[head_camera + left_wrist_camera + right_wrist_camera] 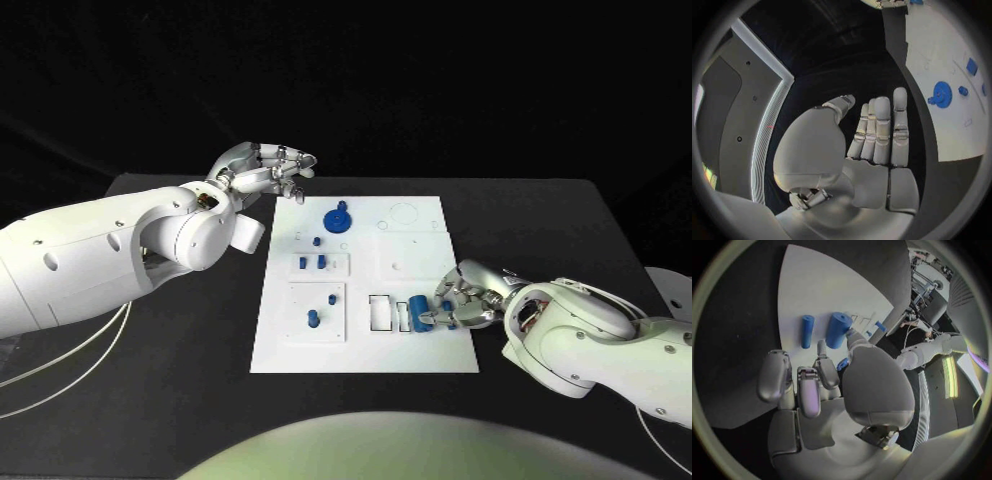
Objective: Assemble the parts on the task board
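1. The task board (296, 350) is a white plate lying flat at the middle of the black table (173, 400). All places below are given relative to the task board.
2. Recesses: the near right part of the board carries outlined rectangular slots. One slot (379, 313) shows white inside. The slot beside it, toward the right edge, also shows white inside; an upright blue cylinder (420, 313) stands just right of it.
3. Raised white blocks: one block at the left-centre holds two blue pegs (312, 263) standing side by side. A larger block at the near left holds an oblong blue part (313, 319) and a small blue stud (333, 298).
4. Further parts: one blue gear (336, 218) lies at the far centre of the board. One small blue stud (317, 241) sits just nearer than the gear.
5. In the right wrist view, two blue cylinders are visible on the board: a slim one (807, 331) and a thicker one (838, 329).
6. Right hand (464, 298): positioned at the near right edge of the board. Its thumb and a finger are at the upright cylinder.
7. Left hand (267, 170): positioned off the far left corner of the board. It holds nothing. Its fingers (879, 130) lie straight, side by side, with the thumb apart.
8. Open room: bare table borders the board on all four sides. The near strip of the board is bare white.
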You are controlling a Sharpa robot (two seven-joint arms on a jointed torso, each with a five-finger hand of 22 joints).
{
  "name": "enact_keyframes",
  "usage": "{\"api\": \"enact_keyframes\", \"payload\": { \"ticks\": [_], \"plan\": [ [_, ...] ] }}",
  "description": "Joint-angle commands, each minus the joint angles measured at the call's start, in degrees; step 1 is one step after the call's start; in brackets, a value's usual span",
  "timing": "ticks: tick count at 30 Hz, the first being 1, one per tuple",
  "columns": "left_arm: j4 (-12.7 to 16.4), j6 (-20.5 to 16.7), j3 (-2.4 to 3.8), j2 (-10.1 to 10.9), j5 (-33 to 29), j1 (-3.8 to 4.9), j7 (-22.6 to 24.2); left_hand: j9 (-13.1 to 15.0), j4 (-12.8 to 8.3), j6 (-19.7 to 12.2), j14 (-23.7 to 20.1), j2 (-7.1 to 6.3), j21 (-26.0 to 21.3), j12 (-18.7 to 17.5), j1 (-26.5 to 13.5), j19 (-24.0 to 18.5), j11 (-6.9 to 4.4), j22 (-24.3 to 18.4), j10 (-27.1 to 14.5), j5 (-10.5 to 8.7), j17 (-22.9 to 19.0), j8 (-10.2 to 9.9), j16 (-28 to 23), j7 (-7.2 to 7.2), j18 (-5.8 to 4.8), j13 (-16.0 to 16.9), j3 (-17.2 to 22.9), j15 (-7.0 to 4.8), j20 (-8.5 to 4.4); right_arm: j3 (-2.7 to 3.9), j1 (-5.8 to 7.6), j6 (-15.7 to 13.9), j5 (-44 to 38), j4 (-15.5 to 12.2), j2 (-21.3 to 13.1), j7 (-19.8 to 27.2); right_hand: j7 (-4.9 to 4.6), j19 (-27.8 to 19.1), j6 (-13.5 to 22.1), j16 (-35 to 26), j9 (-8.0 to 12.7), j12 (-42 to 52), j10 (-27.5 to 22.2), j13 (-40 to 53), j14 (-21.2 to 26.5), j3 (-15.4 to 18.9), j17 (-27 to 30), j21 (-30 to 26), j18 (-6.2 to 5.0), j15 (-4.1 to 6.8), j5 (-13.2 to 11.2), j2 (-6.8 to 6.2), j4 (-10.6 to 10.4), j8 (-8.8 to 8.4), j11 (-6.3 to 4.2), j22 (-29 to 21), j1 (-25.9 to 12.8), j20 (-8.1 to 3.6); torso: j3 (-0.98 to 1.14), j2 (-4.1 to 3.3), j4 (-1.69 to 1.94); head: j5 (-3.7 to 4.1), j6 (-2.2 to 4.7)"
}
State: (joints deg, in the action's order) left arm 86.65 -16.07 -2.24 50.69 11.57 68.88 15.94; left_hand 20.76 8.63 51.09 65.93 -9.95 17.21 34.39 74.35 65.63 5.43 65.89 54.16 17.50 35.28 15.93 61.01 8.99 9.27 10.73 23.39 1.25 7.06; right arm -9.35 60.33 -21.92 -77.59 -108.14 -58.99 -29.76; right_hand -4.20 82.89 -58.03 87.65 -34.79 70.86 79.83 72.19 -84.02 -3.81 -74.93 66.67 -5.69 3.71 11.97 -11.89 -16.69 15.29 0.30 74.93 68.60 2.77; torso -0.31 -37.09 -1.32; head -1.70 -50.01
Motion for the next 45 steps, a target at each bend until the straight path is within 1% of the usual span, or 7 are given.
{"api": "enact_keyframes", "payload": {
  "ticks": [1,8,17,25,33,39,45],
  "plan": [
    [0.1,1.0,0.04,-0.1,0.0,0.01,0.4,0.0,0.2,-0.3,-0.4,0.30,-0.3,-0.2,-0.3,0.3,-0.10,-0.1,-0.4,-0.09,-0.1,0.2,-0.3,0.00,0.93,-0.1,0.0,0.11,0.21,-0.03,-0.45,2.0,-2.5,0.3,0.4,-1.0,0.02,0.2,-0.5,0.3,-0.1,0.6,0.4,0.5,-4.6,0.5,-7.8,-0.2,1.00,0.06,0.0,0.86,-0.1,0.42,-0.42,6.1,0.0,-0.29,-0.01,0.03,-0.01,-0.06,0.01],
    [0.3,0.5,0.04,0.0,0.0,0.00,0.7,0.0,0.2,-0.3,-0.5,0.32,-0.3,-0.2,-0.3,0.3,-0.10,-0.1,-0.4,-0.08,-0.1,0.2,-0.3,0.00,0.93,-0.1,0.0,0.12,0.21,-0.02,-1.32,1.8,-3.9,0.9,1.8,-1.2,0.09,0.3,-0.6,0.3,-0.2,1.1,0.6,0.9,-4.6,0.6,-7.9,0.0,1.05,0.11,0.0,1.02,-0.1,0.50,-0.48,6.2,0.1,-0.33,0.00,0.03,0.05,-0.06,0.01],
    [0.3,0.5,0.04,0.1,-0.1,0.00,0.6,0.0,0.2,-0.3,-0.5,0.35,-0.3,-0.2,-0.3,0.3,-0.10,-0.1,-0.4,-0.07,-0.1,0.2,-0.3,0.00,0.93,-0.1,0.0,0.12,0.22,-0.02,-1.67,0.9,-2.5,1.2,2.6,-1.3,0.38,0.4,-1.3,0.5,-0.6,2.7,1.6,2.4,-4.7,1.0,-8.3,0.4,1.13,0.36,1.1,1.94,-0.1,0.66,-0.76,6.4,0.2,-0.55,-0.13,0.05,0.00,-0.06,0.01],
    [0.3,0.5,0.04,0.1,-0.1,-0.01,0.6,0.0,0.2,-0.3,-0.5,0.35,-0.3,-0.2,-0.3,0.3,-0.10,-0.1,-0.4,-0.07,-0.1,0.2,-0.3,0.00,0.93,-0.1,0.0,0.12,0.22,-0.02,-1.71,-0.1,0.1,1.3,2.8,-1.4,0.66,0.6,-1.8,0.7,-0.8,3.9,2.3,3.5,-4.8,0.2,-9.0,0.8,1.22,0.59,3.6,3.13,0.0,0.54,-1.03,6.7,1.1,-0.79,-0.10,0.07,0.02,-0.08,0.01],
    [0.3,0.5,0.04,0.1,-0.1,-0.01,0.6,0.0,0.2,-0.3,-0.5,0.35,-0.3,-0.2,-0.3,0.3,-0.10,-0.1,-0.4,-0.07,-0.1,0.2,-0.3,0.00,0.93,-0.1,0.0,0.12,0.22,0.00,-1.67,-4.1,4.0,0.5,1.8,-1.2,1.40,1.0,-3.3,1.1,-0.9,5.4,3.1,4.9,-5.1,-4.2,-10.3,1.8,1.41,1.16,7.4,4.70,0.2,0.19,-1.69,7.3,4.8,-1.31,-0.12,0.13,-0.06,0.00,0.01],
    [0.2,0.5,0.04,0.1,-0.1,-0.01,0.5,0.0,0.3,-0.4,-0.5,0.38,-0.4,-0.2,-0.3,0.3,-0.09,-0.1,-0.5,-0.06,-0.1,0.2,-0.3,0.01,0.93,-0.1,-0.1,0.13,0.23,0.07,-0.36,-6.8,10.4,-0.9,0.5,-0.2,1.55,1.2,-3.6,1.1,-1.0,5.6,3.2,5.1,-5.1,-7.0,-10.6,2.0,1.48,1.34,9.8,4.10,0.3,-0.18,-1.87,7.5,6.3,-1.52,-0.10,0.14,-0.04,0.22,0.01],
    [0.1,0.4,0.04,-0.1,-0.1,-0.01,0.5,0.0,0.3,-0.4,-0.5,0.38,-0.4,-0.2,-0.3,0.3,-0.09,-0.1,-0.5,-0.06,-0.1,0.2,-0.3,0.01,0.93,-0.1,-0.1,0.13,0.23,0.09,1.17,-8.1,15.4,-2.1,0.0,0.8,1.54,1.1,-3.6,1.2,-1.0,5.6,3.2,5.2,-5.1,-7.5,-10.6,1.9,1.47,1.35,10.2,3.88,0.3,-0.23,-1.87,7.5,6.3,-1.54,-0.11,0.11,0.00,0.40,0.01]
  ]
}}
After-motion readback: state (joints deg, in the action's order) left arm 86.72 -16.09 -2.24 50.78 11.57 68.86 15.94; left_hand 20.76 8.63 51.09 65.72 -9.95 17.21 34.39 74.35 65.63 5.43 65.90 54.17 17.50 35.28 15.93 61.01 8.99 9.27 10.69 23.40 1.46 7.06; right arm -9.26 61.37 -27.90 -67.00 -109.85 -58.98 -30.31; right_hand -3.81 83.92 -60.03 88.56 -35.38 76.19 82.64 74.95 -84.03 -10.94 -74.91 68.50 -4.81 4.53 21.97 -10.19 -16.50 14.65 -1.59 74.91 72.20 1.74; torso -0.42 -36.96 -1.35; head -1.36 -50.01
